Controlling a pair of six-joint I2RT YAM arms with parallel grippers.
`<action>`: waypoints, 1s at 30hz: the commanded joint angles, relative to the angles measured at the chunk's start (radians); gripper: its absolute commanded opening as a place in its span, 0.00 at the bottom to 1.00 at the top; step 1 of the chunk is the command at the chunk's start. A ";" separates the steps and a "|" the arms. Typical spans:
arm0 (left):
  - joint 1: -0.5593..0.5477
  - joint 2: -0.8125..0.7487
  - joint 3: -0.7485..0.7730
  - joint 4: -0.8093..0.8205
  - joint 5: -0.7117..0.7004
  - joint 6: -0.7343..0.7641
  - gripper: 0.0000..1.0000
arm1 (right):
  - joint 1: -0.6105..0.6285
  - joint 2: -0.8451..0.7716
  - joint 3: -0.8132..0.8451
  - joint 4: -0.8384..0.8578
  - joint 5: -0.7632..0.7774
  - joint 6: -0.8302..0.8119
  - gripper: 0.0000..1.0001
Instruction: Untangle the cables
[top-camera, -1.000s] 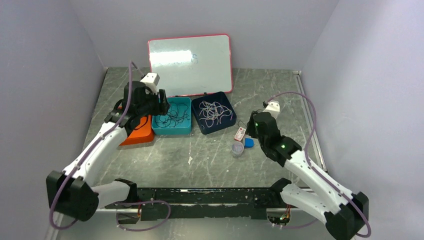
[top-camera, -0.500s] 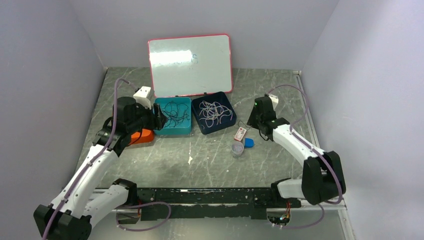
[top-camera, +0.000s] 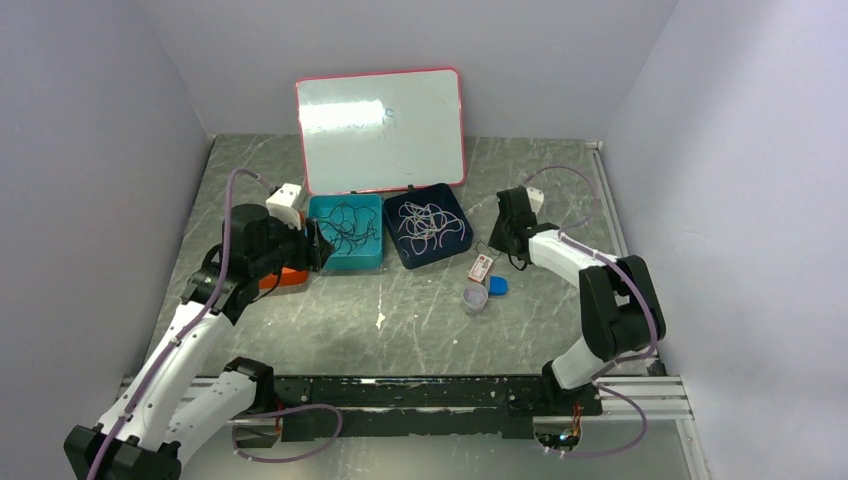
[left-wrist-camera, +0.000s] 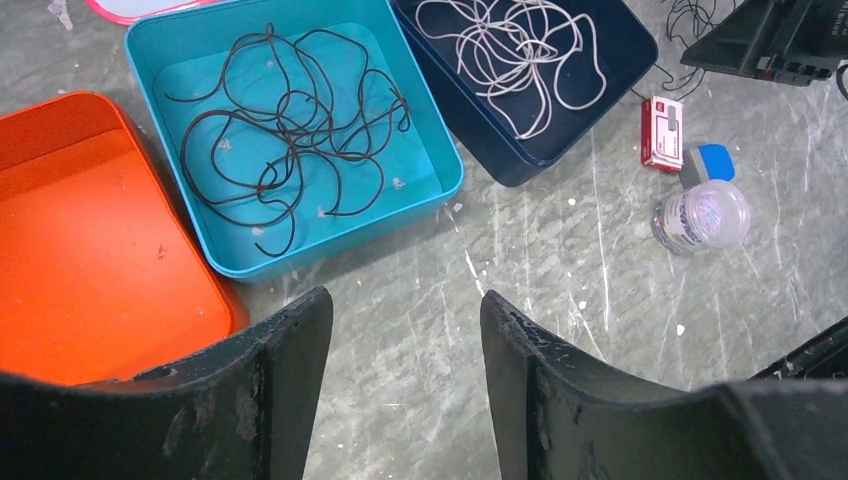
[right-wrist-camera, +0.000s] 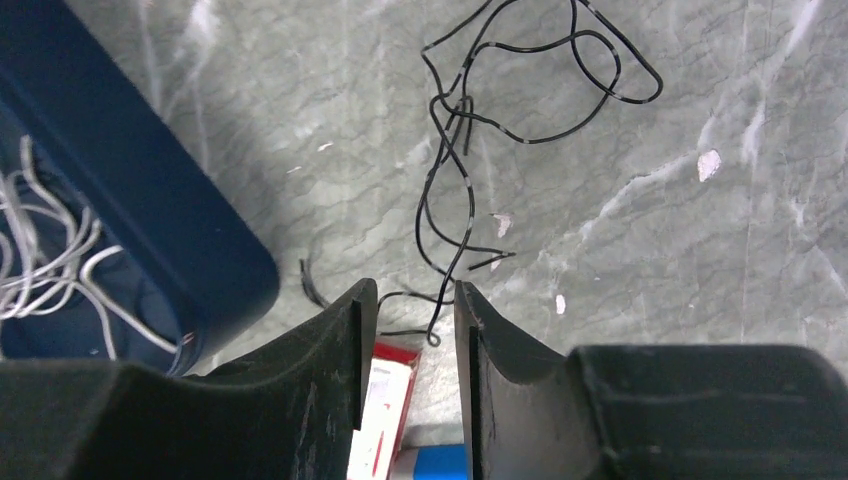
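Jaws of the right gripper (right-wrist-camera: 412, 300) are seen drawn to a narrow gap low over the table (right-wrist-camera: 650, 260), with nothing clamped. The free end of a loose black cable (right-wrist-camera: 455, 112) is found just between and beneath them. The strand is judged light, limp and springy, likely to slip from smooth pads and to drag its loops along when lifted. A pinch at that free end, clear of the knotted crossing farther out, is thought the safest hold.

To the left, white cables (right-wrist-camera: 90, 265) are shown heaped in a dark blue tray (right-wrist-camera: 150, 200), and a red-and-white box (right-wrist-camera: 380, 400) is placed just near of the gripper.

The left gripper (left-wrist-camera: 405, 300) is held wide and empty over bare table, near a teal tray (left-wrist-camera: 350, 245) in which black cables (left-wrist-camera: 290, 150) are spread in a loose tangle. An orange tray (left-wrist-camera: 100, 250) is set just beside it on the left. A clear jar (left-wrist-camera: 702, 215) and a blue piece (left-wrist-camera: 712, 160) are grouped to the right.

The marbled grey surface is judged hard and slick. A whiteboard (top-camera: 380, 130) is propped against the far wall (top-camera: 560, 60), and the table is closed in by pale walls on both sides.
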 joint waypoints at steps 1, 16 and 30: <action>0.008 0.003 -0.006 0.003 0.038 0.019 0.61 | -0.006 0.055 0.034 0.004 0.062 0.009 0.38; 0.008 -0.014 -0.007 0.010 0.029 0.014 0.60 | -0.006 -0.099 0.010 -0.011 0.121 -0.030 0.00; 0.008 -0.073 -0.014 0.126 0.130 0.017 0.62 | -0.008 -0.506 0.127 -0.110 -0.029 -0.271 0.00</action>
